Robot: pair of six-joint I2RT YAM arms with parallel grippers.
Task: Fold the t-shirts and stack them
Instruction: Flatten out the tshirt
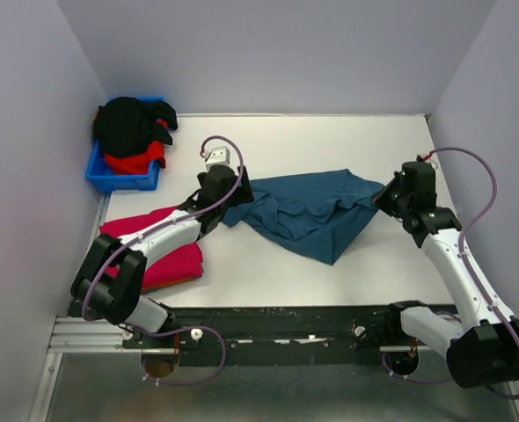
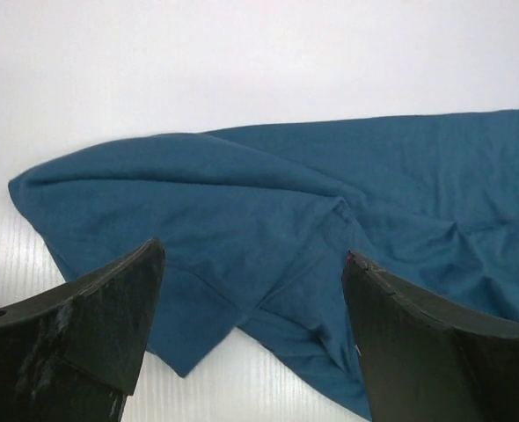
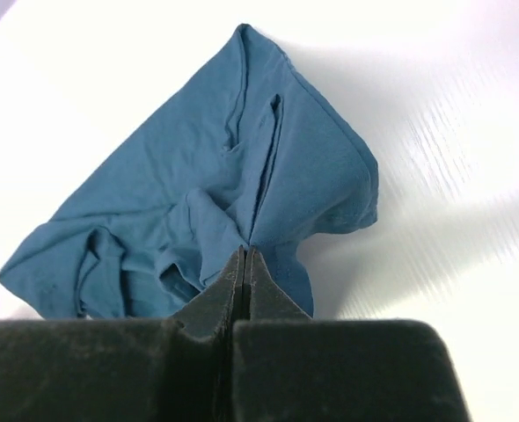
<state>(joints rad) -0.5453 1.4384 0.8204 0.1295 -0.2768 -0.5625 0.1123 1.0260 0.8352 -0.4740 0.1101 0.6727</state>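
Observation:
A large teal-blue t-shirt (image 1: 308, 211) lies crumpled in the middle of the table. My right gripper (image 1: 384, 199) is shut on its right edge; in the right wrist view (image 3: 245, 253) the fingers pinch a fold of the teal cloth (image 3: 198, 193). My left gripper (image 1: 233, 200) is open just above the shirt's left end; in the left wrist view (image 2: 251, 264) the teal cloth (image 2: 242, 211) lies between the spread fingers. A crimson-pink t-shirt (image 1: 167, 251) lies folded at the left, under my left arm, with an orange edge beneath it.
A small bright-blue bin (image 1: 123, 171) at the back left holds black (image 1: 127, 123) and red (image 1: 136, 160) shirts. Walls enclose the table on the left, back and right. A black rail (image 1: 277, 321) runs along the near edge.

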